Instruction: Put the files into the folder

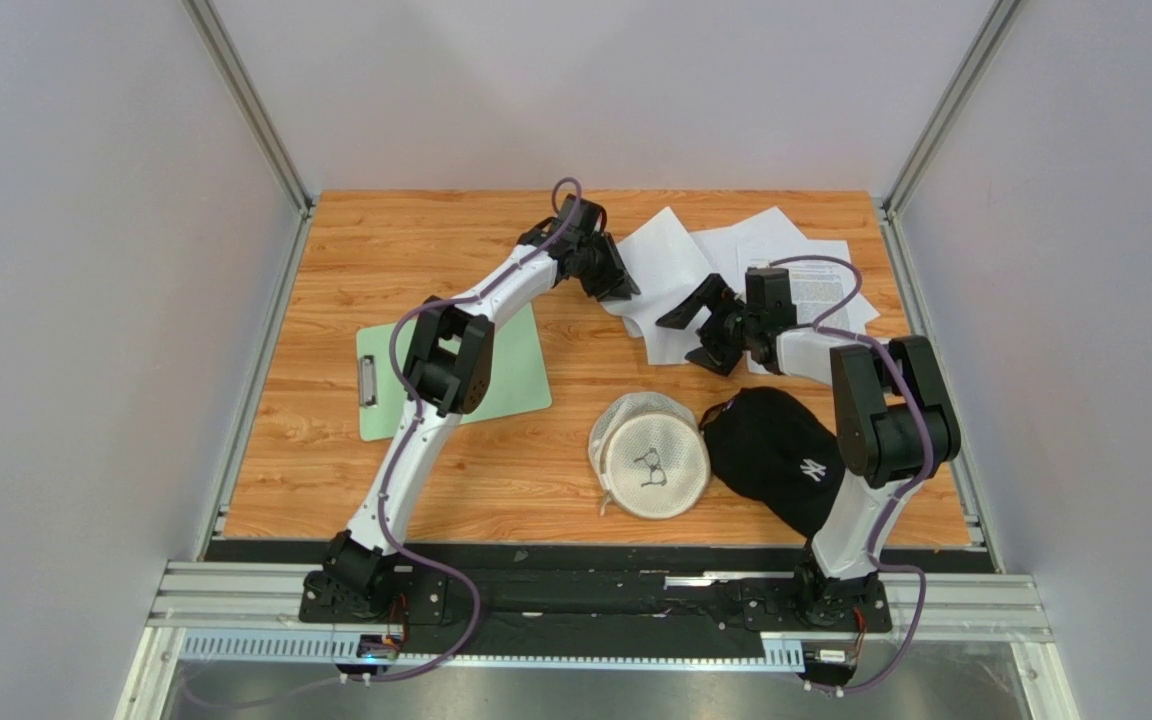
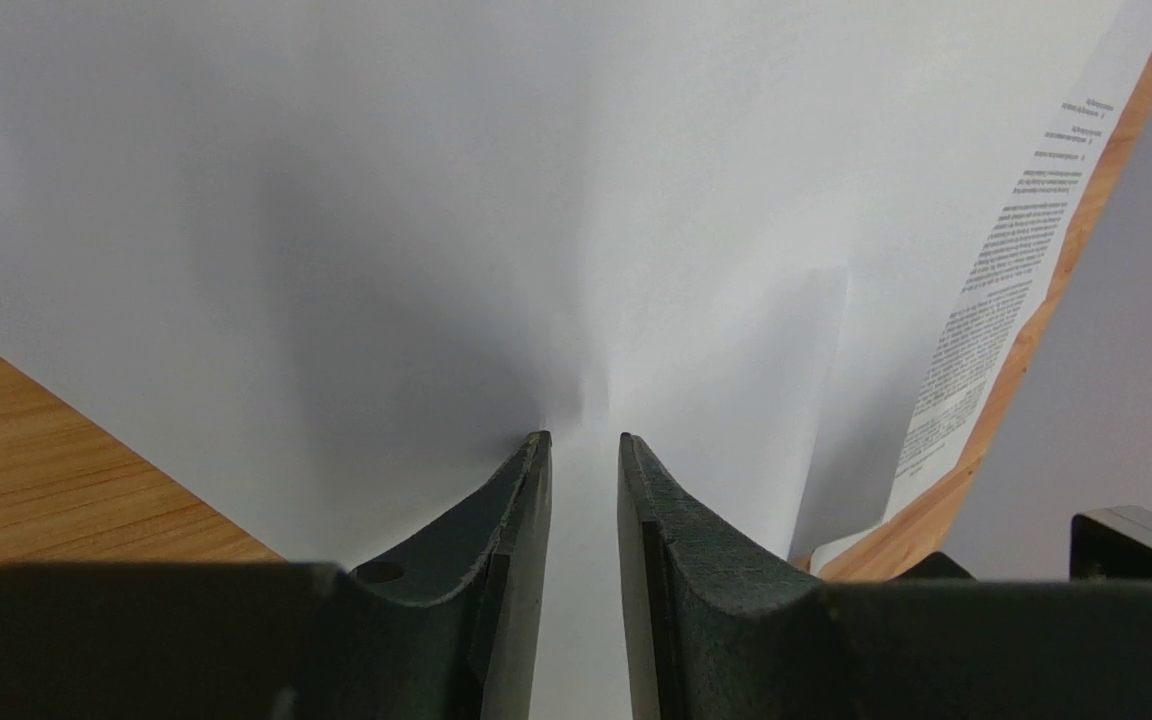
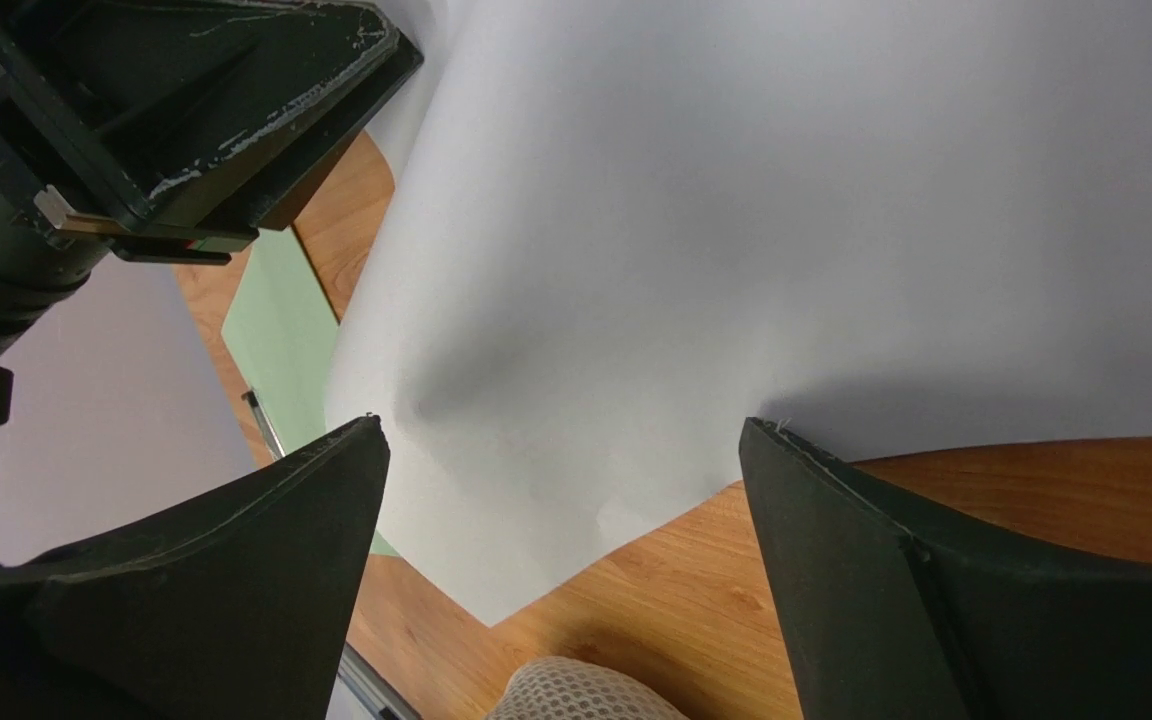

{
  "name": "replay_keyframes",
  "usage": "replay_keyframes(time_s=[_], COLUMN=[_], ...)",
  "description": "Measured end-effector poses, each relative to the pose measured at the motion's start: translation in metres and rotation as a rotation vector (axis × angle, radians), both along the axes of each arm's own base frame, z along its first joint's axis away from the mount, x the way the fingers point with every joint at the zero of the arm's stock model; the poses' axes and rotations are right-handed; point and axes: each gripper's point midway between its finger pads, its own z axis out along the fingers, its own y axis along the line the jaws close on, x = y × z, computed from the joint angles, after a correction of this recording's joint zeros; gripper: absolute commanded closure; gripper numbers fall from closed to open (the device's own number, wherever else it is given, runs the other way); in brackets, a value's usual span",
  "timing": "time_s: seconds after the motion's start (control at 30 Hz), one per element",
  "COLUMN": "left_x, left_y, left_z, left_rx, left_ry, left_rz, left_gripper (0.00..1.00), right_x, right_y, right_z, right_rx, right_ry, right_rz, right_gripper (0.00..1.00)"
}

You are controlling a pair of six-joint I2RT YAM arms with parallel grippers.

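We see the left gripper (image 2: pixel 582 443) nearly closed, its two dark fingers pinching the near edge of a plain sheet from the loose white letter-size paper files (image 1: pixel 748 248). The sheet puckers right at the fingertips. The right gripper (image 3: pixel 563 425) gapes wide and holds nothing. It hovers low over the near corner of the same pile, with paper just past its fingertips.

The files lie fanned at the far right of the wooden table (image 1: pixel 387 240), one printed sheet showing at the pile's right side. The flat light-green rectangular clipboard folder (image 1: pixel 515 375) lies flat at the left of the table, well apart from the pile.

Key relation: from the pinching left gripper, the folder lies to the left and nearer the arm bases. Its long axis runs left to right in the top view. The metal clip (image 1: pixel 367 383) sits on the far-left short edge, the end away from the files. The left arm is the nearer one; its elbow hangs over the folder.

We judge the coming move as a drag or carry of the pinched sheet leftward and toward the bases, entering the folder at its open right end. Risk, as we read it: the one-edge pinch lets the sheet fold or slip.

A round white mesh laundry bag (image 1: pixel 650 455) and a black baseball cap (image 1: pixel 770 450) sit near the front, right of the folder, just beside the likely path.
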Motion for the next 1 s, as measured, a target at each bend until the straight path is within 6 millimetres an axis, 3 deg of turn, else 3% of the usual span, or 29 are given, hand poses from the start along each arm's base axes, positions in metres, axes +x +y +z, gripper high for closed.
replay_keyframes(time_s=[0.27, 0.43, 0.57, 0.73, 0.87, 1.0], left_x=[-0.006, -0.008, -0.010, -0.011, -0.012, -0.013], left_y=[0.000, 0.001, 0.000, 0.000, 0.001, 0.000], left_z=[-0.001, -0.001, -0.001, -0.001, -0.001, -0.002], left_rx=[-0.001, -0.004, -0.008, -0.001, 0.001, 0.001], left_ry=[0.018, 0.028, 0.033, 0.028, 0.029, 0.030], left_rz=[-0.007, -0.006, -0.010, -0.020, -0.022, -0.027], left_gripper=[0.68, 0.69, 0.68, 0.68, 0.68, 0.68], right_x=[-0.005, -0.018, -0.015, 0.000, 0.022, 0.042], right_y=[0.003, -0.002, -0.023, -0.065, -0.099, -0.113], right_z=[0.004, 0.001, 0.004, 0.031, 0.051, 0.046], right_rx=[0.060, 0.062, -0.079, -0.311, -0.489, -0.599], right_ry=[-0.023, 0.006, -0.003, -0.112, -0.165, -0.182], right_rz=[0.019, -0.006, -0.021, -0.019, -0.012, 0.069], right_gripper=[0.00, 0.00, 0.00, 0.00, 0.02, 0.03])
